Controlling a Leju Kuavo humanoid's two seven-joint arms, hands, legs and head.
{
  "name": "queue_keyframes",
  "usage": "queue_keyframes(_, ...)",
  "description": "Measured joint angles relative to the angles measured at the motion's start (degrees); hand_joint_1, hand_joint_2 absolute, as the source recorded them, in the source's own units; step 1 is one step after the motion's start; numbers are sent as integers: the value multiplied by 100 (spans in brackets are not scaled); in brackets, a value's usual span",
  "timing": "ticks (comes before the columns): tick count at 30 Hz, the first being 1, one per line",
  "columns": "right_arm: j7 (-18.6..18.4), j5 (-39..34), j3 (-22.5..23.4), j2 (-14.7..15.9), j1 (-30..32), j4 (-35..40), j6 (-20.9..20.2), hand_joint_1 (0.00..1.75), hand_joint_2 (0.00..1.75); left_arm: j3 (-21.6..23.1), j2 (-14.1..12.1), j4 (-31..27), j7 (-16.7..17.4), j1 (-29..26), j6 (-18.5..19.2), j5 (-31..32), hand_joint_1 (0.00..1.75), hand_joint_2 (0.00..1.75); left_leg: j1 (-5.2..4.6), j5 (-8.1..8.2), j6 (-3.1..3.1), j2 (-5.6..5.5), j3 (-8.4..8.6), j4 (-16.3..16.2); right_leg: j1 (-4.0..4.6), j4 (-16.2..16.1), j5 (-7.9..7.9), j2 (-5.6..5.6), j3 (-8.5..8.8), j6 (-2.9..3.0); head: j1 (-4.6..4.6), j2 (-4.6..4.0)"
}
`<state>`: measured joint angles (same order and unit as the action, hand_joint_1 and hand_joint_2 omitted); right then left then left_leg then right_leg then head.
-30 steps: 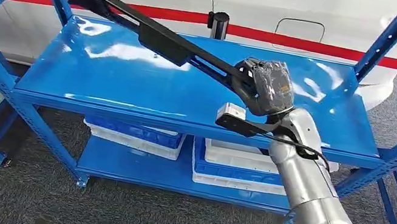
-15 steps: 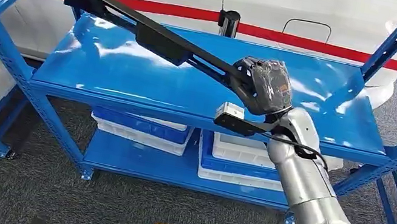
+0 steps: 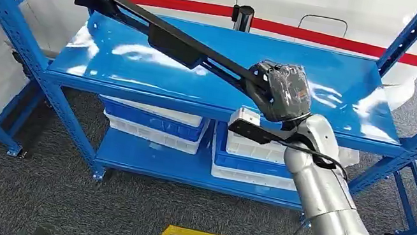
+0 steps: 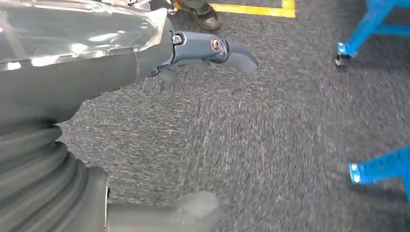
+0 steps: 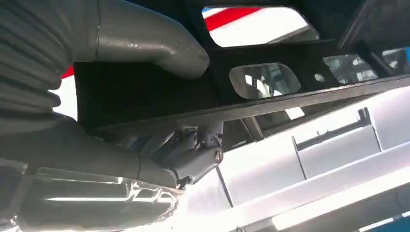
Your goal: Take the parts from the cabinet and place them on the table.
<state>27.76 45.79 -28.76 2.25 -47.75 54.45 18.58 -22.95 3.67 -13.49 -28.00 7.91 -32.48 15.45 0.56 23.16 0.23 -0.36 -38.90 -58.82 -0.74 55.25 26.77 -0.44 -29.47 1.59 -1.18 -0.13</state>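
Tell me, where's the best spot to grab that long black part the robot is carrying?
Probably near one end, where the right hand grips the long black part now. That stretch looks like a narrow bar that fingers can wrap, while the middle carries a wider block. Coming from the side, across its length, suits it. Held at the end, it juts out far over the blue shelf.

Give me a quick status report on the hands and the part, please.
Right hand grips long black part above blue shelf. Left hand open, over the floor. Nothing in the way.

The right arm (image 3: 332, 210) reaches forward, its right hand (image 3: 281, 91) gripping a long black part (image 3: 162, 35). The left hand (image 4: 145, 53) hangs with fingers apart, holding nothing.
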Motion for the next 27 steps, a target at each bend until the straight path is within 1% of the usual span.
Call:
queue_keyframes(1, 0, 0, 2, -11, -16, 0, -2, 175, 175, 0, 2, 0, 0, 2, 0, 7, 0, 175, 21, 410, -44, 5, -97, -379, 2, 2, -64, -4, -72, 35, -17, 0)
queue_keyframes(2, 0, 0, 0, -18, -16, 0, -2, 175, 175, -2, -7, 0, 2, 3, 0, 7, 0, 175, 36, 695, -85, 8, -200, -793, 6, 7, -120, -4, -131, 30, -7, 0)
queue_keyframes(3, 0, 0, 0, -20, -13, 0, -2, 175, 175, -4, -9, 0, 2, 2, 0, 7, 0, 175, 46, 866, -123, 8, -291, -1173, 7, 15, -161, -7, -191, 16, -11, 0)
queue_keyframes(4, 0, 0, 0, -18, -8, -2, -2, 175, 175, -4, -9, 0, 4, 1, 0, 7, 0, 175, 65, 890, -155, 10, -332, -1453, 6, 27, -199, -11, -257, -6, -13, 0)
queue_keyframes(5, -2, 2, 0, -16, -2, -4, -2, 175, 175, -4, -9, 0, 4, 1, 0, 7, 0, 175, 85, 767, -176, 17, -271, -1506, 2, 50, -245, -14, -331, -26, -11, 0)
queue_keyframes(6, -2, 4, 0, -16, -1, -4, -2, 175, 175, -7, -13, 0, 4, 1, 0, 7, 0, 175, 109, 549, -189, 23, -75, -1295, -2, 90, -274, -15, -408, -49, -13, 0)
queue_keyframes(7, -2, 7, 0, -16, -1, -4, -2, 175, 175, -9, -15, 0, 4, 2, 0, 7, 0, 175, 126, 375, -193, 26, 201, -933, -16, 128, -286, -15, -466, -68, -15, 0)
queue_keyframes(8, -2, 7, 0, -16, -1, -4, -2, 175, 175, -11, -20, 0, 9, 2, 0, 7, 0, 175, 137, 286, -185, 32, 620, -332, -16, 184, -299, -17, -515, -89, -17, 0)
queue_keyframes(9, -2, 7, 2, -16, -1, -2, 2, 175, 175, -13, -17, 0, 11, 9, 0, 7, 0, 175, 127, 516, -169, 30, 817, -23, -4, 202, -315, -23, -554, -116, -13, 0)
queue_keyframes(10, -2, 9, 2, -9, -7, -4, 9, 175, 175, -20, -20, 0, 13, 9, 0, 7, 0, 175, 83, 508, -117, 5, 856, 101, 15, 218, -350, -30, -584, -168, -4, 0)
queue_keyframes(11, 2, 15, 0, -16, -3, -4, 9, 175, 175, -33, -20, 0, 13, 2, 0, 7, 0, 175, 65, 489, -81, 8, 810, 90, 14, 209, -388, -36, -586, -225, -9, 0)
queue_keyframes(12, 4, 15, 2, -18, -4, -4, 11, 175, 175, -42, -20, 0, 13, 4, 0, 7, 0, 175, 46, 477, -45, 6, 795, 76, 2, 199, -417, -39, -596, -267, -18, 0)
queue_keyframes(13, 7, 15, 2, -15, -4, -4, 13, 175, 175, -44, -22, 0, 13, 4, 0, 7, 0, 175, 33, 431, 22, 7, 776, 99, 1, 171, -462, -41, -597, -333, 0, 0)
queue_keyframes(14, 7, 17, 4, -3, -8, -11, 13, 175, 175, -44, -9, 0, 15, 5, 0, 7, 0, 175, 100, 332, 141, 24, 777, 206, 40, 200, -449, -40, -663, -370, -2, 0)
queue_keyframes(15, 7, 18, 4, 4, -9, -18, 13, 175, 175, -44, -4, 0, 15, 12, 0, 11, 0, 175, 63, 275, 186, 42, 730, 229, 19, 328, -274, -20, -756, -341, -7, 0)
queue_keyframes(16, 9, 15, 4, 6, -18, -24, 15, 175, 175, -44, -7, 0, 29, 19, 0, 18, 0, 175, 61, 206, 257, 48, 651, 228, 13, 715, 47, 0, -897, -273, 35, 0)
queue_keyframes(17, 9, 17, 9, 13, -16, -33, 15, 175, 175, -46, -7, 0, 39, 19, 0, 20, 0, 175, 54, 159, 262, 48, 589, 227, 8, 1159, 299, 4, -1039, -248, 35, 0)
queue_keyframes(18, 7, 17, 7, 15, -6, -46, 15, 175, 175, -46, -7, 0, 46, 18, 0, 24, 0, 175, 43, 119, 264, 48, 535, 226, -3, 1553, 483, 6, -1162, -248, 28, 0)
queue_keyframes(19, 9, 17, 7, 17, 7, -57, 15, 175, 175, -46, -7, 0, 55, 18, 0, 29, 0, 175, 39, 61, 261, 48, 461, 221, -2, 1941, 594, 10, -1251, -285, 35, 0)
queue_keyframes(20, 7, 17, 7, 17, 19, -68, 15, 175, 175, -46, -4, 0, 61, 18, 0, 35, 0, 175, 39, 8, 249, 47, 396, 220, -3, 2021, 559, 14, -1206, -336, 31, 0)
queue_keyframes(21, 7, 20, 7, 15, 23, -68, 15, 175, 175, -46, 0, 0, 68, 18, 0, 42, 0, 175, 40, -41, 234, 44, 333, 216, -6, 1829, 422, 13, -1021, -398, 33, 0)
queue_keyframes(22, 9, 22, 7, 15, 20, -68, 15, 175, 175, -46, 4, 0, 70, 18, 0, 48, 0, 175, 44, -84, 215, 38, 279, 211, -10, 1432, 258, 13, -742, -449, 37, 0)
queue_keyframes(23, 9, 22, 9, 17, 15, -68, 18, 175, 175, -46, 7, 0, 72, 18, 0, 53, 0, 175, 49, -122, 188, 30, 236, 197, -22, 913, 131, 13, -394, -474, 35, 0)
queue_keyframes(24, 7, 22, 11, 17, 6, -68, 20, 175, 175, -46, 7, 0, 74, 18, 0, 61, 0, 175, 47, -155, 148, 24, 198, 171, -40, 375, 162, 14, -59, -449, 37, 0)
queue_keyframes(25, 7, 24, 11, 0, 3, -68, 24, 175, 175, -46, 4, 0, 74, 23, 0, 70, 0, 175, 22, -201, 105, 20, 131, 152, 28, 113, 242, 51, 117, -380, 26, 0)
queue_keyframes(26, 7, 24, 20, 0, 8, -68, 29, 175, 175, -46, 2, 0, 77, 23, -2, 72, 0, 175, 13, -247, 62, 23, 132, 170, 33, 152, 209, 58, 56, -350, 17, 0)
queue_keyframes(27, 7, 24, 24, 2, 5, -70, 33, 175, 175, -46, -2, 0, 81, 20, -7, 75, 0, 175, 12, -281, 45, 19, 121, 154, 39, 164, 192, 63, 13, -321, 13, 0)
